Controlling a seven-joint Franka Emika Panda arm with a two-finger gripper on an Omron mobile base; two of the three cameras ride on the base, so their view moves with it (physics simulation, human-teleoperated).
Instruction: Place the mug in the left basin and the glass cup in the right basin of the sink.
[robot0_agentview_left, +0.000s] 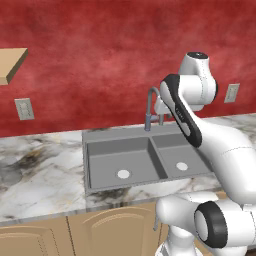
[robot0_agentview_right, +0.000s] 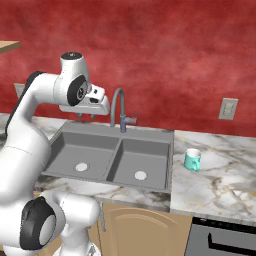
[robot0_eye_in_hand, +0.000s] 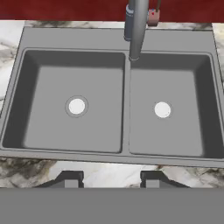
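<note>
The dark grey sink (robot0_agentview_left: 90, 150) lies in the marble counter, with its arched tap (robot0_agentview_right: 119, 106) behind the centre divider. The left basin (robot0_eye_in_hand: 94, 74) and the right basin (robot0_eye_in_hand: 183, 83) each hold only a round white drain. A teal mug (robot0_agentview_right: 192, 160) stands upright on the counter just right of the sink, its handle to the right. My gripper (robot0_eye_in_hand: 111, 180) hovers high over the sink's front rim, looking down into both basins. It is open with nothing between its fingers (robot0_eye_in_hand: 72, 179). From the right base it hangs above the left basin's back edge (robot0_agentview_right: 86, 115). The glass cup is out of view.
Marble counter (robot0_agentview_left: 40, 170) stretches left of the sink and also right of it (robot0_agentview_right: 220, 175). A red wall carries outlets (robot0_agentview_left: 24, 108) (robot0_agentview_right: 228, 108). A wooden shelf (robot0_agentview_left: 11, 65) juts out at upper left. A dark oven front (robot0_agentview_right: 225, 240) sits under the right counter.
</note>
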